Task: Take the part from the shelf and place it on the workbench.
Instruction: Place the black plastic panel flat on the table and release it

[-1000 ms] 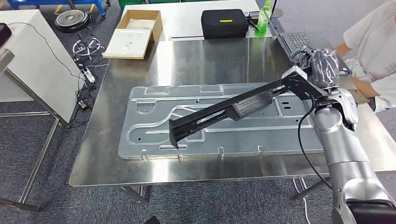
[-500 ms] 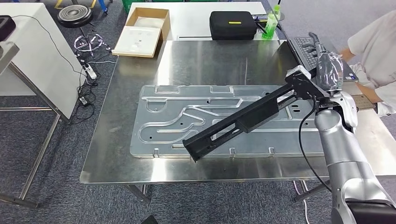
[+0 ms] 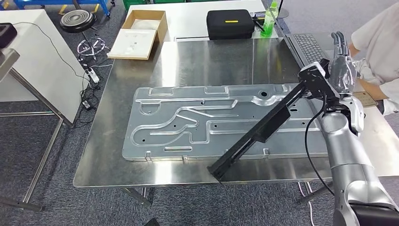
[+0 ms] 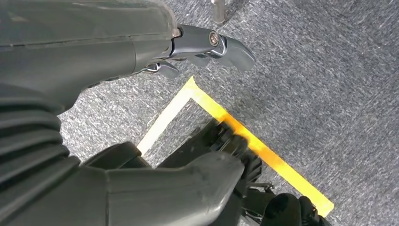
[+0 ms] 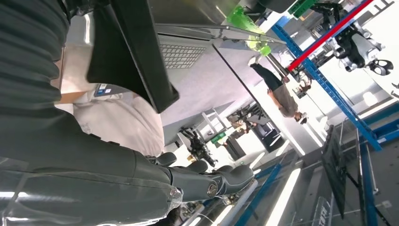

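The long black part (image 3: 263, 129) lies slanted across the steel workbench (image 3: 211, 61). Its far end (image 3: 219, 172) reaches the table's front edge, and its other end is beside my right hand (image 3: 342, 70) at the table's right side. The fingers (image 3: 337, 40) of that hand are stretched out straight, away from the part. In the right wrist view the part's black end (image 5: 136, 52) sits apart from the straight fingers (image 5: 207, 181). My left hand (image 4: 117, 47) hangs over grey carpet, fingers apart, holding nothing.
A large stamped metal panel (image 3: 188, 122) covers the middle of the workbench, under the part. A person in white (image 3: 376, 42) sits close to my right hand, by a keyboard (image 3: 310, 47). A black case (image 3: 228, 23), green bottle (image 3: 267, 19) and cardboard box (image 3: 139, 33) lie beyond.
The part has swung, its far end sliding from the panel's middle to the table's front edge. My right hand's fingers went from curled round the part to straight. The camera shifted slightly.
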`<control>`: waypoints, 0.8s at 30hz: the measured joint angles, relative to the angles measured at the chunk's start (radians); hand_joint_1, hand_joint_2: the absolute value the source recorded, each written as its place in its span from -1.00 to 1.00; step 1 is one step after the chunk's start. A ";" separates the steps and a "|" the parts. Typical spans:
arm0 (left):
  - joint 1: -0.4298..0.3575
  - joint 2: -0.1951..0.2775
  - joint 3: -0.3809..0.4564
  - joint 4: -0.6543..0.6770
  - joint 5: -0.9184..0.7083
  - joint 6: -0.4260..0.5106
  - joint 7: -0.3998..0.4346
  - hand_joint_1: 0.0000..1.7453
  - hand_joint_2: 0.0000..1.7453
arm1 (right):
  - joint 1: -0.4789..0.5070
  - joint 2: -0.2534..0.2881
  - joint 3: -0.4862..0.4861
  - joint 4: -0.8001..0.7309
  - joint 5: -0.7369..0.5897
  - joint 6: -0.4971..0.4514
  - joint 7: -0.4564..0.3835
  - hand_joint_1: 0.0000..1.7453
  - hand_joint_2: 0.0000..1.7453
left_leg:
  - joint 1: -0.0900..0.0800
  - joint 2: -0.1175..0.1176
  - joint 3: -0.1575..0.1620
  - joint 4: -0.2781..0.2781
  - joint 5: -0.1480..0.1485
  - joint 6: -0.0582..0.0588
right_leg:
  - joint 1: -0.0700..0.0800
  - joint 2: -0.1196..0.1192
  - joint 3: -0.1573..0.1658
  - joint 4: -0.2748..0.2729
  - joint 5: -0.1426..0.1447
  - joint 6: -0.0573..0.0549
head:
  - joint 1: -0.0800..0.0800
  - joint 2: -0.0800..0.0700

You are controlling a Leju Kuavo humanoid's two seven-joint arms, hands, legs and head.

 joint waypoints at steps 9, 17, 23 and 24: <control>0.002 0.003 0.000 0.000 0.008 0.012 0.001 -1.00 -1.00 | -0.028 0.008 -0.054 0.057 -0.008 -0.032 0.102 -1.00 1.00 | -0.008 0.000 0.096 -0.212 0.115 0.024 | 0.004 0.000 0.001 -0.003 0.004 0.019 | 0.000 0.000; 0.008 0.006 0.000 0.000 0.010 0.017 0.012 -1.00 -1.00 | -0.093 -0.012 -0.101 0.198 -0.040 0.001 0.180 -1.00 1.00 | -0.004 0.002 0.102 -0.234 0.134 0.052 | 0.000 0.002 -0.119 0.264 -0.124 0.046 | 0.001 0.000; 0.012 0.008 0.000 0.000 0.009 0.018 0.019 -1.00 -1.00 | -0.178 -0.027 -0.121 0.294 -0.046 0.044 0.223 -1.00 1.00 | -0.011 0.000 0.090 -0.202 0.116 0.035 | -0.001 0.003 -0.001 0.017 -0.011 0.039 | 0.001 0.000; 0.012 0.008 0.000 0.000 0.009 0.018 0.021 -1.00 -1.00 | -0.197 -0.030 -0.123 0.313 -0.046 0.058 0.242 -1.00 1.00 | -0.013 0.000 0.087 -0.201 0.116 0.031 | 0.001 0.004 -0.002 0.016 -0.012 0.033 | 0.000 0.000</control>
